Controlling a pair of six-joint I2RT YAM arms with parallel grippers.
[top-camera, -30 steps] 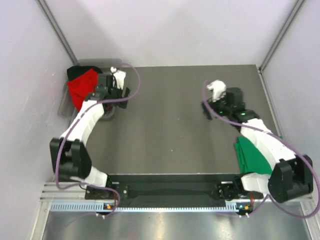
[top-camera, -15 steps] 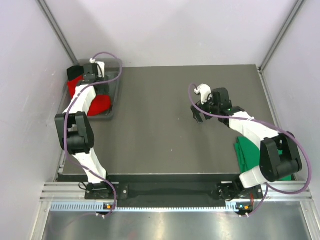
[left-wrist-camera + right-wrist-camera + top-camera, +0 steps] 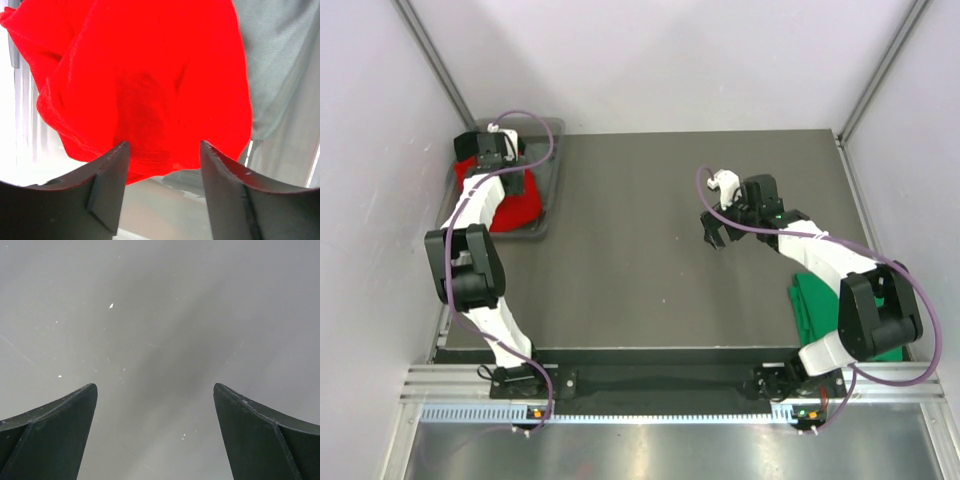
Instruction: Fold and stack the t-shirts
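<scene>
top view: left tool point(image 3: 492, 152) is over the red t-shirt point(image 3: 516, 206) bunched in the grey tray point(image 3: 556, 160) far left, green t-shirt point(image 3: 820, 306) lies at the near right edge of the surface point(image 3: 620, 260), right tool point(image 3: 713, 240) hovers mid-surface. left wrist: fingers point(image 3: 107, 195) apart, straddling the red hem, guessing it's lining up a pinch. right wrist: fingers point(image 3: 50, 425) wide apart, nothing held, probably waiting to help.
</scene>
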